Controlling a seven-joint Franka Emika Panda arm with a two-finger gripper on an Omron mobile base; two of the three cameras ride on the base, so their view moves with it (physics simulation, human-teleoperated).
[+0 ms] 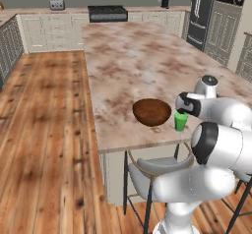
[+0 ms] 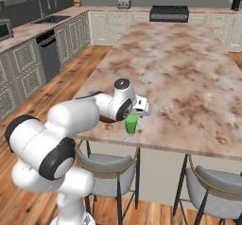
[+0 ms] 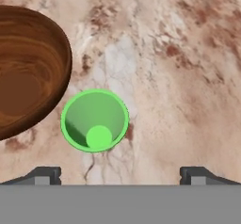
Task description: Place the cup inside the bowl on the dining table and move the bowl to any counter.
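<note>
Hovering: the two-finger gripper (image 3: 120,173) hangs above the small bright green tapered cup (image 3: 94,120), looking straight down into it.
Gripper state: released, jaws spread wide, the two dark fingertips (image 3: 44,175) standing far apart with nothing between them.
Cup: upright on the long dining table with the beige-brown marbled stone top (image 1: 133,61), near the table's front edge; its mouth faces up, the inside bottom showing as a paler green disc.
Cup against gripper: in the hand view it sits off centre, nearer one fingertip than the other, and apart from both.
Bowl: the wide shallow dark reddish-brown wooden-looking bowl (image 1: 151,111) rests on the same table top, just beside the cup (image 1: 180,122); the two do not touch.
Bowl contents: its grained inside (image 3: 21,72) is bare.
Arm: in the right base view the white arm reaches over the table edge, its wrist above the cup (image 2: 131,124) and covering most of the bowl.
Stools: grey-seated, metal-legged stools (image 2: 215,196) stand tucked under the table's near edge.
</note>
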